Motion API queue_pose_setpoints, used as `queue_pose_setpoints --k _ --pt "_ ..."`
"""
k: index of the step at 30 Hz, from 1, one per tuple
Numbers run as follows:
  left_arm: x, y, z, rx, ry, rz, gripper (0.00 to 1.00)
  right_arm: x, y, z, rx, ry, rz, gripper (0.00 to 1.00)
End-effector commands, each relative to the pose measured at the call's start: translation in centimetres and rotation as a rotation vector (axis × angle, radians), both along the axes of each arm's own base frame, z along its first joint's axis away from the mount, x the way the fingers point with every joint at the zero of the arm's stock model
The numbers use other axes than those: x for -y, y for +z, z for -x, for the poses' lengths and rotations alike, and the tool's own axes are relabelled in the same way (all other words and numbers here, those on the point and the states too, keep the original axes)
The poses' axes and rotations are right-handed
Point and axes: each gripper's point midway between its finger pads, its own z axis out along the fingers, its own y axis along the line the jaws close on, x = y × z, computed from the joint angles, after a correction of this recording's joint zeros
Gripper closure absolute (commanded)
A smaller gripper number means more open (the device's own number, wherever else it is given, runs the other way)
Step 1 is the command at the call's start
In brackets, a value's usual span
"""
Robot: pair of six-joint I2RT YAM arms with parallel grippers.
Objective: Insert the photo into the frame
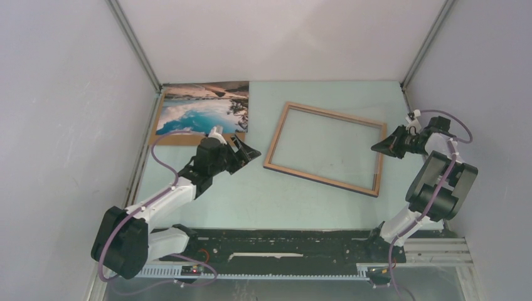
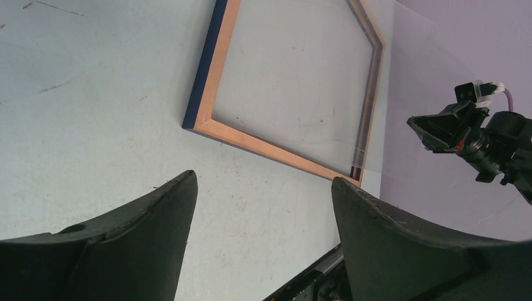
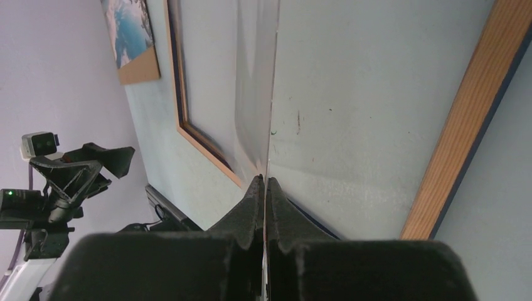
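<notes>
Photo [image 1: 204,108]: face up on brown backing board [image 1: 168,137], far-left table [image 1: 251,200] corner, untouched.
Frame [image 1: 320,180]: flat mid-table, wood face up.
Left gripper [image 1: 246,155]: jaws wide and empty between photo and frame, apparently poised for a pick.
Right gripper [image 1: 384,147]: jaws pinched shut on clear pane [image 3: 271,106] at the frame's right edge, probably freeing the opening. Only the right wrist view shows this grip.

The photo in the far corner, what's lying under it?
A plain brown board lies under the photo. Only a strip along its near edge and left side shows. The rest of the board is hidden by the picture.
</notes>
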Motion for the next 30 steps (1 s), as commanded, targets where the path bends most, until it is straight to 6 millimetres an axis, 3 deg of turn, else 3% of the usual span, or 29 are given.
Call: queue_pose_setpoints --k 1,9,19,27,30 --pt "0.5 2.6 -1.2 0.075 -0.022 0.013 0.17 0.5 1.8 -0.5 0.067 0.012 0.024 1.00" --pt "1.0 4.1 -2.7 0.110 -0.027 -0.005 0.16 0.2 1.7 -0.7 0.079 0.013 -0.006 1.00" --pt "1.5 3.7 -4.1 0.085 -0.035 -0.072 0.16 -0.3 1.4 -0.7 0.058 0.002 -0.066 1.00" --pt "2.8 3.8 -4.9 0.083 -0.058 -0.077 0.15 0.6 0.1 -0.9 -0.018 -0.066 -0.118 1.00" --pt "3.3 3.8 -5.1 0.080 -0.066 -0.079 0.15 0.9 -1.3 -0.8 -0.084 -0.099 -0.118 1.00"
